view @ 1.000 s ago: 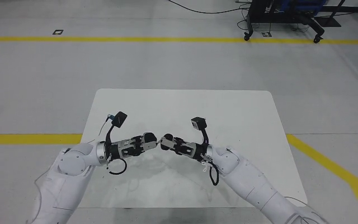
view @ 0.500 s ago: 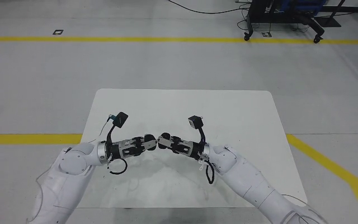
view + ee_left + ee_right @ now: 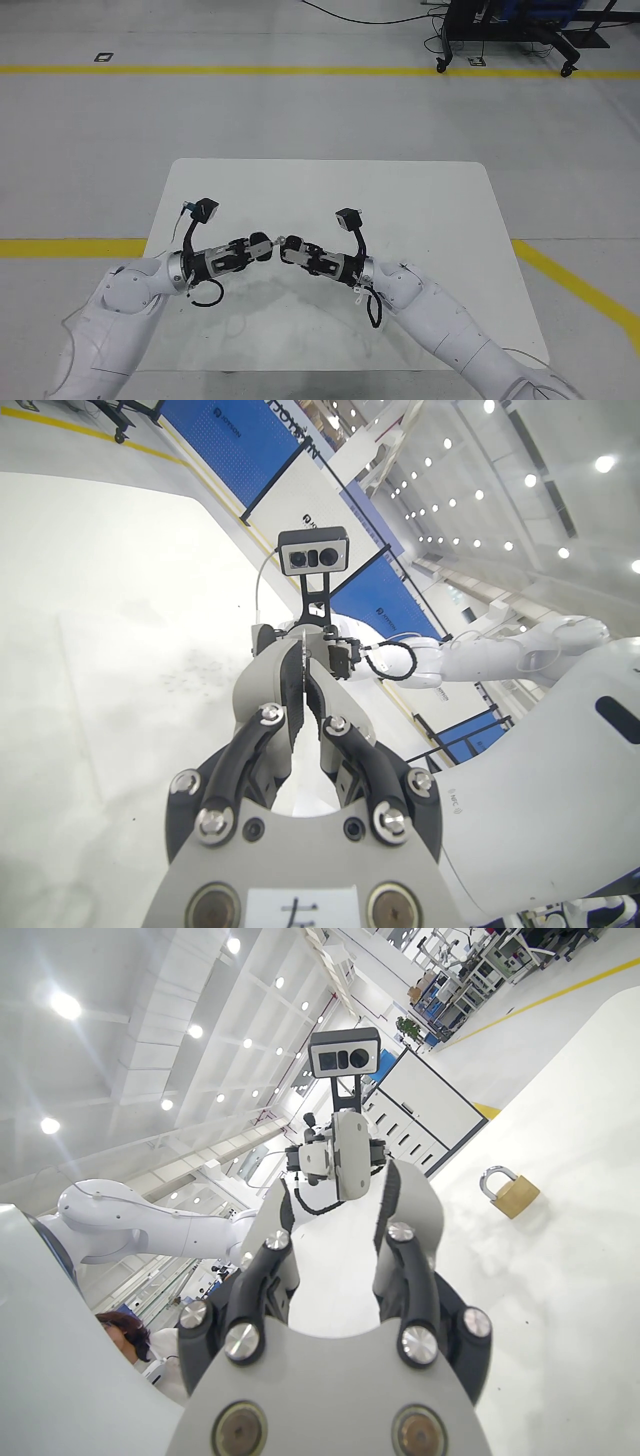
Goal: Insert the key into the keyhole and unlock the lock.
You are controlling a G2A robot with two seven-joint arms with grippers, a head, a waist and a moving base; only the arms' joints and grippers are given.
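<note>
My left gripper point(image 3: 304, 660) is shut on a thin silver key point(image 3: 303, 644), whose edge sticks out between the black finger pads. My right gripper point(image 3: 340, 1193) stands open just in front of it, tip to tip, nothing between its fingers. In the top view the left gripper point(image 3: 262, 243) and right gripper point(image 3: 286, 248) face each other above the near middle of the white table point(image 3: 420, 200), a small gap between them. A brass padlock point(image 3: 511, 1193) with a silver shackle lies flat on the table beside the right gripper.
The table top has bare room on its far half and along the right side. Both forearms reach in from the near edge.
The two grippers were touching a second ago and now stand slightly apart. The left arm has drawn back to the left with the key, and the right gripper shifted a little left.
</note>
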